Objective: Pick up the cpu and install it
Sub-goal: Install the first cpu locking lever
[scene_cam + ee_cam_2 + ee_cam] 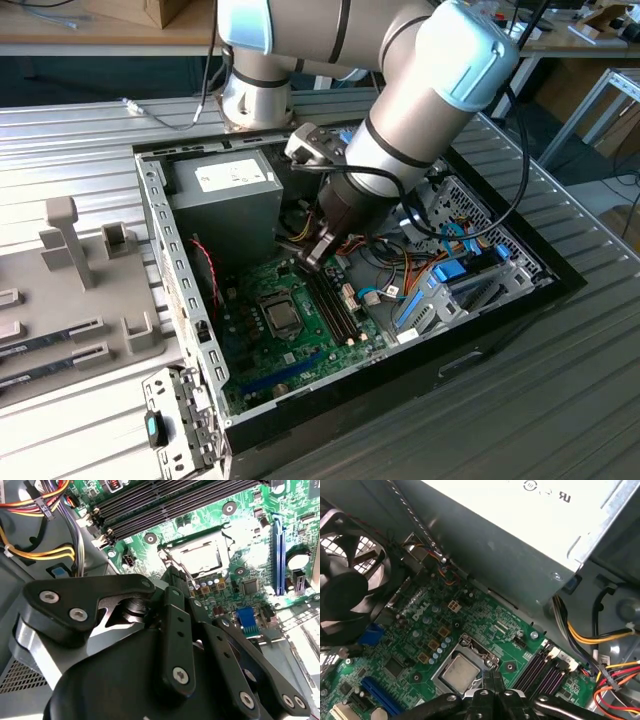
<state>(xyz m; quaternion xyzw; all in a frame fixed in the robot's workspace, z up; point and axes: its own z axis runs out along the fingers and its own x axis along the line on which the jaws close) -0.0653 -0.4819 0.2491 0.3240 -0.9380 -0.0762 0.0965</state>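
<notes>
The cpu [460,673], a flat square chip with a silvery top, lies in the socket on the green motherboard [485,617]. It is seen too in the exterior view [283,316] and in the second wrist view [201,555]. My gripper [316,256] hangs inside the open computer case, a little above the board and beside the socket, toward the memory slots. Its fingertips [487,681] stand together with nothing between them, and the second wrist view shows the gripper [175,576] just short of the socket's edge. It does not touch the cpu.
A grey power supply [225,185] fills the case's far corner. Black memory slots [335,305] run beside the socket. Coloured cables [440,265] and a drive cage lie at the exterior view's right. A fan [345,590] sits at the board's end. A grey fixture [80,290] stands outside the case.
</notes>
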